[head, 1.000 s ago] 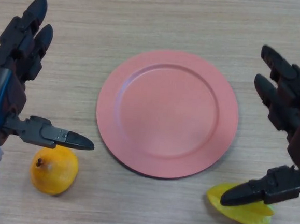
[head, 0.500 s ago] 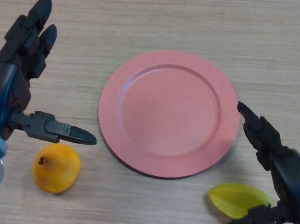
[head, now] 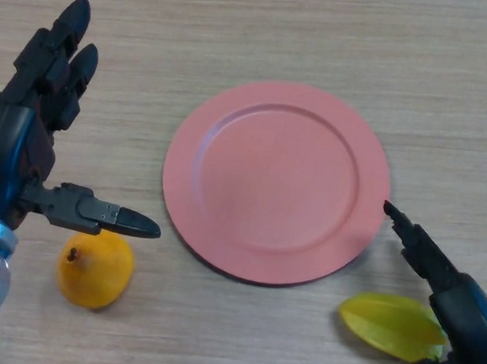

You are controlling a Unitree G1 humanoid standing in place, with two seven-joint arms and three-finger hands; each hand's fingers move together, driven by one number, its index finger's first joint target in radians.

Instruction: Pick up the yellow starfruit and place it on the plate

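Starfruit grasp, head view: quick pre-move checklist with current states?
1. Starfruit visible and free on the table: ok, lying near the bottom right, apart from the plate.
2. Right hand open for the grasp: ok, fingers straight, thumb spread below the fruit.
3. Right hand in contact with the starfruit: cannot tell; its palm overlaps the fruit's right end in this view.
4. Plate bare to receive the fruit: ok, nothing lies on it.
5. Left hand clear of the path: ok, open at the far left above the orange fruit.
6. Starfruit lifted: not ok, it lies on the table.
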